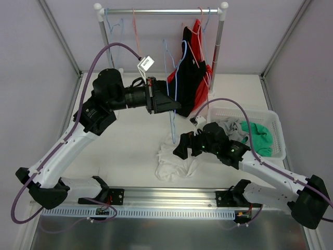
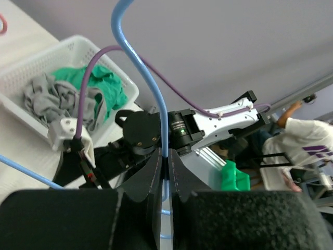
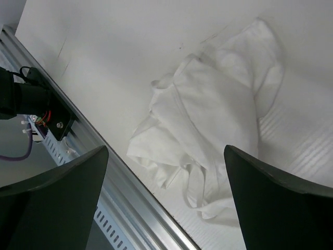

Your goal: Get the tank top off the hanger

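Observation:
My left gripper (image 1: 174, 105) is shut on a blue wire hanger (image 1: 173, 127) and holds it up above the table. In the left wrist view the wire (image 2: 151, 78) runs down between my closed fingers (image 2: 165, 161). The white tank top (image 1: 174, 159) lies crumpled on the table below. The hanger's lower end reaches its far edge. I cannot tell whether they are still linked. My right gripper (image 1: 182, 146) hovers open and empty just above the tank top. In the right wrist view the cloth (image 3: 208, 114) lies between the spread jaws (image 3: 165, 151).
A white basket (image 1: 276, 130) with grey and green clothes stands at the right. A clothes rack (image 1: 161, 10) at the back holds black and red garments (image 1: 192, 67) and bare hangers. A metal rail (image 1: 166, 195) runs along the near edge.

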`<state>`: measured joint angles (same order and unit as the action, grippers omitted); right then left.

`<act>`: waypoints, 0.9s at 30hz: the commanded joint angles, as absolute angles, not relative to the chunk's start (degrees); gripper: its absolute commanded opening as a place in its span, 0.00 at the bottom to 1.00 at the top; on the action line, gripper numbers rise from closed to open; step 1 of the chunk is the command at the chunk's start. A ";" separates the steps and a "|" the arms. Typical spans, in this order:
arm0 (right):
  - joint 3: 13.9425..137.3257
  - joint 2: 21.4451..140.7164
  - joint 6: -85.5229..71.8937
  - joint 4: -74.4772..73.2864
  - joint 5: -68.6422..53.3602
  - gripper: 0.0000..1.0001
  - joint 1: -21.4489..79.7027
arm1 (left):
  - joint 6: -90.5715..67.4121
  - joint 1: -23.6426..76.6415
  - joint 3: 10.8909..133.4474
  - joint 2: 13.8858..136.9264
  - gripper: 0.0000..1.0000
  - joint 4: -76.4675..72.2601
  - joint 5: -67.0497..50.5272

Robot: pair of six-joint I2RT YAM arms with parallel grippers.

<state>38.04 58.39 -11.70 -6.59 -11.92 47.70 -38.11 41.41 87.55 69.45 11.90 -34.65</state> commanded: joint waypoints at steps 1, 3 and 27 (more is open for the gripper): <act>41.48 55.46 -9.76 -8.69 -6.15 0.99 47.37 | -45.79 39.21 87.01 71.19 0.00 10.46 -40.25; 41.31 54.85 -9.67 -9.23 -6.06 0.99 47.37 | -46.75 37.19 87.80 72.50 0.00 10.28 -40.78; 39.20 49.05 -7.21 -11.34 -4.31 1.00 47.20 | -74.26 16.79 122.52 108.89 0.00 -10.43 -58.89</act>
<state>38.65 50.65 -8.67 -11.18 -5.74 47.44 -66.26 17.54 120.46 106.61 -0.34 -55.92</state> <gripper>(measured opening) 0.993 0.042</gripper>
